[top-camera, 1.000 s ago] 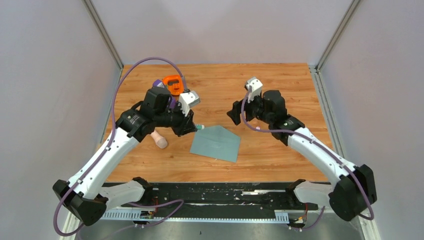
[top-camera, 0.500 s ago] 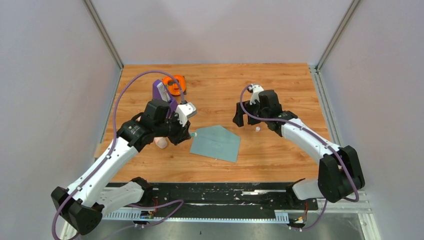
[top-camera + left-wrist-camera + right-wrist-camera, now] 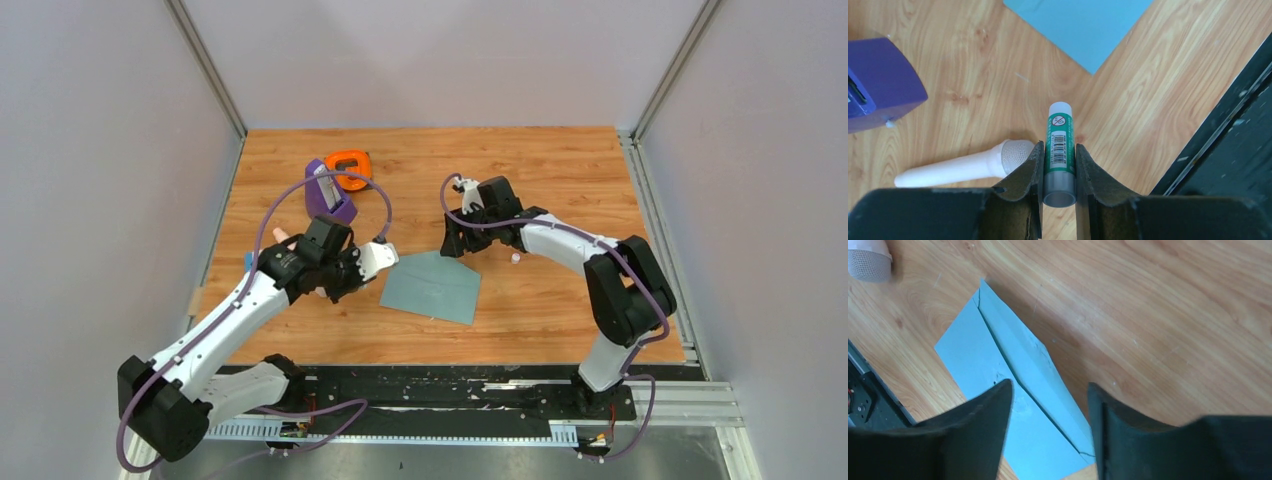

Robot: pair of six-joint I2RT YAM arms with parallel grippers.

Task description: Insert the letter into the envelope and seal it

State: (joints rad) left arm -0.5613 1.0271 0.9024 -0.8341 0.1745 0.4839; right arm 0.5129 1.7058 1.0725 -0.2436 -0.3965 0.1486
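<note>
Both arms have swung lower toward the envelope (image 3: 432, 285), lying flat on the tabletop (image 3: 560, 300). Right tool (image 3: 1049, 387) hangs released over its flap; left tool (image 3: 1059, 150) grips a green glue stick (image 3: 1059, 131).

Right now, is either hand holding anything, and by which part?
The left hand pinches a green glue stick by its grey end; the right hand holds nothing.
</note>
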